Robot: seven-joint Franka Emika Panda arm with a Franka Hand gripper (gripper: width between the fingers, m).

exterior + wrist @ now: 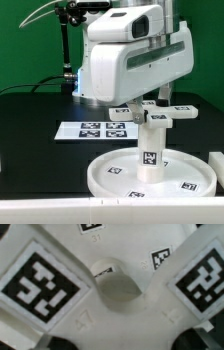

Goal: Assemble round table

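Note:
The large round disc (110, 178) lies flat on the black table near the front. The short cylindrical leg (150, 155) stands upright on its middle, a tag facing the camera. The cross-shaped foot (160, 113) sits level on top of the leg. My gripper (152, 102) comes straight down onto the foot from above. In the wrist view the foot (115, 283) fills the picture, with tagged arms on both sides of its hub. My gripper (130, 342) has one dark finger on each side of the hub of the foot and is shut on it.
The marker board (100, 129) lies flat behind the disc, toward the exterior view's left. A white part (217, 165) shows at the exterior view's right edge, beside the disc. A black stand with cables (68, 60) rises at the back.

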